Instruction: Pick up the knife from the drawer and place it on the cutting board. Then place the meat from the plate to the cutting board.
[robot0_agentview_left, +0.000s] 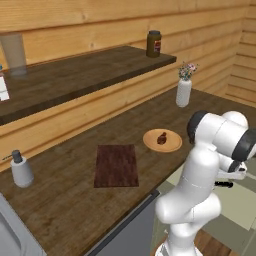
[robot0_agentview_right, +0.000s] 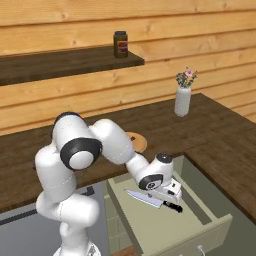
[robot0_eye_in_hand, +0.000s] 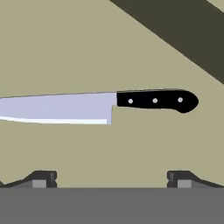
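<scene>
White arm links fill the lower right of the left base view, bending down past the worktop (robot0_agentview_left: 60, 210) edge. Further back on that dark wood lies the cutting board (robot0_agentview_left: 116, 165), bare, long sides running away from the camera. Just to its right, near but apart, sits the plate (robot0_agentview_left: 162, 140) with the meat (robot0_agentview_left: 161, 138) at its middle. A soap dispenser (robot0_agentview_left: 21, 169) stands at the left, a white vase (robot0_agentview_left: 183, 91) of flowers further back, a jar (robot0_agentview_left: 153, 43) up on the shelf (robot0_agentview_left: 75, 75).

Over to the right base view: the drawer (robot0_agentview_right: 165, 225) is pulled out, and the knife (robot0_agentview_right: 152, 200) lies flat on its pale floor, blade tip toward the upper left, black handle toward the lower right, its long axis slanting across the drawer. The gripper (robot0_agentview_right: 172, 192) hangs just above the handle end, pointing down. The plate's rim peeks out behind the forearm, with the vase and jar beyond.

Now the hand view: the knife stretches almost level across the frame, handle to the right with three pale rivets, silver blade running off the left edge. The two finger tips (robot0_eye_in_hand: 41, 178) stand far apart at the bottom — jaws wide, nothing between them, clear of the knife.
</scene>
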